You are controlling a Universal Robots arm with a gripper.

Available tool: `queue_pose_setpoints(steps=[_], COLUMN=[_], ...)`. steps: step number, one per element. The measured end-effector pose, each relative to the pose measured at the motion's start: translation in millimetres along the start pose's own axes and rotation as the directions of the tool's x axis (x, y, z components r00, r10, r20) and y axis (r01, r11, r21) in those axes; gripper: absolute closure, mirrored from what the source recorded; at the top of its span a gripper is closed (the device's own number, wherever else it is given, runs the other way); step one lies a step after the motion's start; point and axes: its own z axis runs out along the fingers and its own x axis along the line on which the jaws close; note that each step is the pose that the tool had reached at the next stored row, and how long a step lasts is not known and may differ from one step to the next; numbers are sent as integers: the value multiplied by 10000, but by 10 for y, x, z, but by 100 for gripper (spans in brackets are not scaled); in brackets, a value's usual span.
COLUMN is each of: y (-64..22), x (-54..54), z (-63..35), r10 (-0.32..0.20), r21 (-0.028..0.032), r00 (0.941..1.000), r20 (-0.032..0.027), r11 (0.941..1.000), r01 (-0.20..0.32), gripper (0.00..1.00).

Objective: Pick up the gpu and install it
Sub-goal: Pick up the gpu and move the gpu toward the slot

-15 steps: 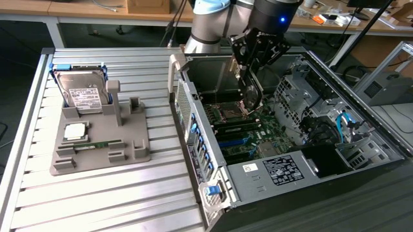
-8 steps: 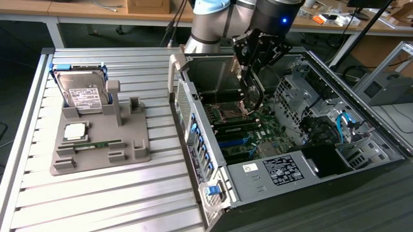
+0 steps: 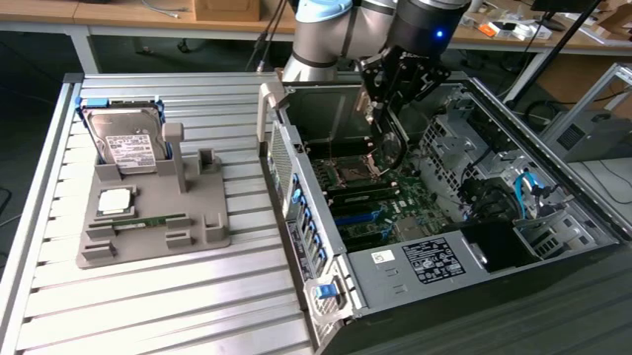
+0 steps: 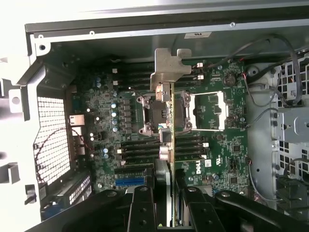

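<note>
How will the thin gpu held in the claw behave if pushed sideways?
Probably stiff: the gpu looks straight, edge-on in the claw. Likely fragile sideways, being so thin. Its metal bracket may weigh the far end down.

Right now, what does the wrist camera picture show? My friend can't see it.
The robot's black jaws grip a thin card edge-on, its metal bracket at the far end. Beyond it lies the green circuit board inside an open grey computer case.

Silver hard drive (image 3: pixel 126 144) upright in a grey holder (image 3: pixel 148 245), green memory stick (image 3: pixel 144 220) flat on it.
</note>
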Motion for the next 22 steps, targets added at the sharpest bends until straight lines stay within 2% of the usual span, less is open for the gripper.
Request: queue_pose_setpoints(steps=[11,22], y=[-7,-54], x=[-46,-67], z=[40,96], r10=[0,0], r21=[2,2], r00=[10000,10000], r20=[-1,-3], r11=[10000,10000], r01=[0,0], gripper=[73,73])
